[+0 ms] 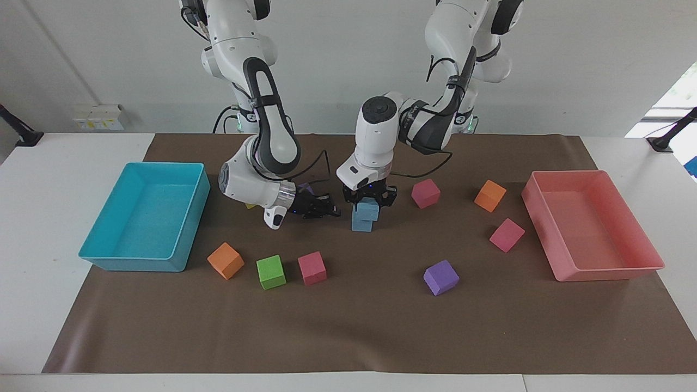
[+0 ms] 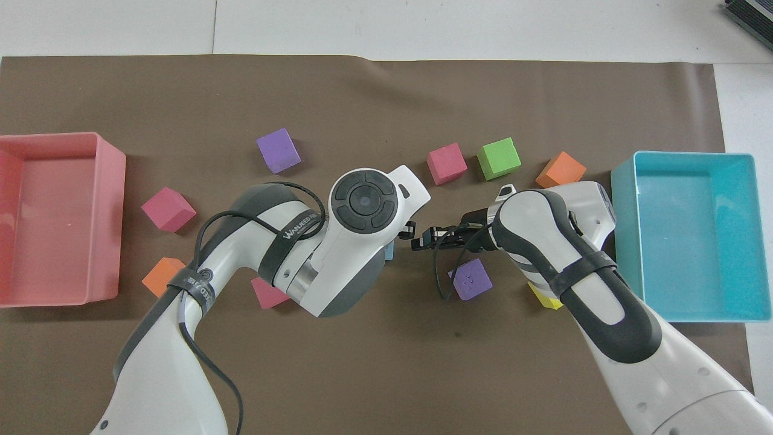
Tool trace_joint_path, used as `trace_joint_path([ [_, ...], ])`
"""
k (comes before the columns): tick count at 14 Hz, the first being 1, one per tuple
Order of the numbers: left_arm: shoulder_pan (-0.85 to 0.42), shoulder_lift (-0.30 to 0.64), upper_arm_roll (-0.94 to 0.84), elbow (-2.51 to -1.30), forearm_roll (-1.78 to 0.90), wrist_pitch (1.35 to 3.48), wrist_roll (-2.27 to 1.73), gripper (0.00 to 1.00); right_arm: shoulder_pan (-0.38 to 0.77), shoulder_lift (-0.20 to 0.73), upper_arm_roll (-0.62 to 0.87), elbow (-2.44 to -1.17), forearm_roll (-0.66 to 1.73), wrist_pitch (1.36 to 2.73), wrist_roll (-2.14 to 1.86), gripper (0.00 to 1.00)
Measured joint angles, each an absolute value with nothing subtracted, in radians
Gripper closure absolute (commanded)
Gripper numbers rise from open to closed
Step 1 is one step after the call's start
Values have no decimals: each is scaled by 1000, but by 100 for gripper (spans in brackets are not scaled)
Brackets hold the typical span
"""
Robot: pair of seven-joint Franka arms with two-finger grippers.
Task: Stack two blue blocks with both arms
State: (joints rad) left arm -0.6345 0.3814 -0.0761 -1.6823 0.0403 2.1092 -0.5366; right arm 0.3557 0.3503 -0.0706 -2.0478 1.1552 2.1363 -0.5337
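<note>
One blue block stands on the brown mat in the middle of the table. My left gripper points straight down and is shut on the second blue block. It holds that block on or just over the first one, shifted slightly toward the left arm's end; I cannot tell if they touch. In the overhead view the left arm's wrist covers both blocks except a blue sliver. My right gripper is low and slants down beside the standing block, apart from it, and also shows in the overhead view.
A turquoise tray is at the right arm's end and a pink tray at the left arm's end. Pink, green, orange and purple cubes lie farther out. More cubes lie toward the pink tray.
</note>
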Motion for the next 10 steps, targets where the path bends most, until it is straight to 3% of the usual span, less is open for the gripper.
trace_joint_path([
  [10, -639, 397, -77, -1688, 40, 2124, -537, 100, 356, 368, -71, -2049, 1155, 2136, -533, 100],
])
